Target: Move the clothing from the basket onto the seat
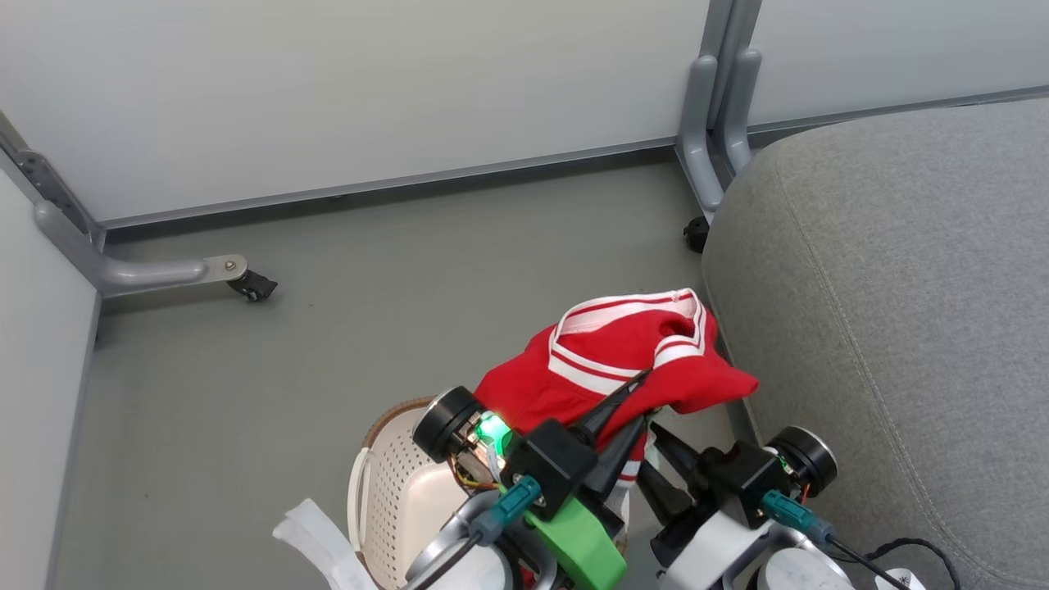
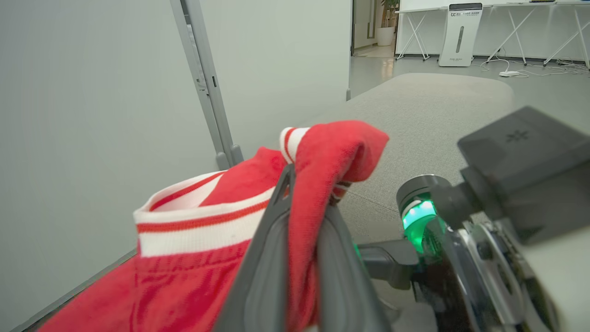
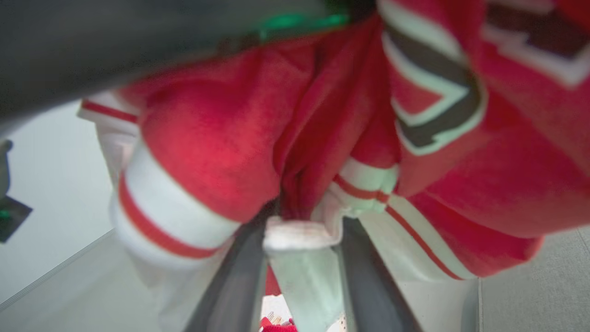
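Between basket (image 1: 385,500) and seat (image 1: 901,287): clothing (image 1: 623,352) held aloft by the left claw.
Left claw (image 2: 306,193) pinches a fold and right claw (image 3: 299,230) is closing on one; the seat lies rightward, nearer the right claw.

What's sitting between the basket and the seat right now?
In the head view, the left gripper and right gripper cross that gap, the left pinching the red clothing and the right closing on it above the grey floor.

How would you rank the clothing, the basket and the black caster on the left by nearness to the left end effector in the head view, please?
1. The clothing, clamped in the left end effector.
2. The basket, low left of it.
3. The black caster, far upper left.
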Motion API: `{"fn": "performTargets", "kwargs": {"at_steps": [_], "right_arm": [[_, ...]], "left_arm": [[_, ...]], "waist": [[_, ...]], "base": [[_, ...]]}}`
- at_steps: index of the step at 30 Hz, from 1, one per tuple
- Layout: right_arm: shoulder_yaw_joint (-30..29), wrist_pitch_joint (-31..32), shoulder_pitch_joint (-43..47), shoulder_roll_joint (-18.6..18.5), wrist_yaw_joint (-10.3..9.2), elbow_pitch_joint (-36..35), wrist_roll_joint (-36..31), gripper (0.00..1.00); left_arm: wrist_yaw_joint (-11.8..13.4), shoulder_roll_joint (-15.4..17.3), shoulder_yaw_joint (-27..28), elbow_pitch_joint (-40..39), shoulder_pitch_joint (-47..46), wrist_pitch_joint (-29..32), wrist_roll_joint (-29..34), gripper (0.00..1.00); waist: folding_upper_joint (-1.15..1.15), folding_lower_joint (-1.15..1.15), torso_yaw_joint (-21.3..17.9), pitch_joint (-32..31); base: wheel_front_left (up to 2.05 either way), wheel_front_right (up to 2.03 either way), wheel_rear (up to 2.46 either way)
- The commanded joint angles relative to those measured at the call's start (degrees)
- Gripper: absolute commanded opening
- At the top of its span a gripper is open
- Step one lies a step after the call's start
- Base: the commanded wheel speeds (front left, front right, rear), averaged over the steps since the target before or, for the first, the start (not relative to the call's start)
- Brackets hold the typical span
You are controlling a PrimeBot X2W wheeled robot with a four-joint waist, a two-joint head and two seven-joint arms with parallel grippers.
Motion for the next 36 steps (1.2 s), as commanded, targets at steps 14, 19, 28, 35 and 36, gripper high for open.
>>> {"fn": "performTargets", "kwargs": {"at_steps": [14,19,28,35,36], "right_arm": [[0.1,-0.1,-0.1,-0.7,-0.02,0.1,0.7,0.0],[-0.1,-0.1,0.1,-0.8,-0.02,0.1,0.9,0.0],[-0.4,-0.1,-0.4,-1.2,-0.02,0.4,1.3,0.0],[-0.6,-0.1,-0.5,-1.3,-0.02,0.6,1.4,0.0],[-0.6,-0.1,-0.6,-1.3,-0.02,0.6,1.3,0.0]], "left_arm": [[2.0,0.7,1.1,0.8,0.3,-0.5,-0.8,0.0],[2.4,0.9,1.3,1.2,0.4,-1.4,-1.0,1.0],[2.6,1.0,1.0,1.7,-0.6,-1.4,-1.5,1.0],[3.1,1.2,1.2,2.3,-1.2,-1.9,-1.6,1.0],[3.2,1.2,1.2,2.3,-1.3,-1.9,-1.6,1.0]], "waist": [[0.0,0.0,-0.1,0.3],[0.0,0.0,0.0,0.7],[0.0,0.0,0.1,1.6],[0.0,0.0,0.0,1.8],[0.0,0.0,0.0,1.8]], "base": [[0.0,0.0,0.0],[0.0,0.0,0.0],[0.0,0.0,0.0],[0.0,0.0,0.0],[0.0,0.0,0.0]]}}
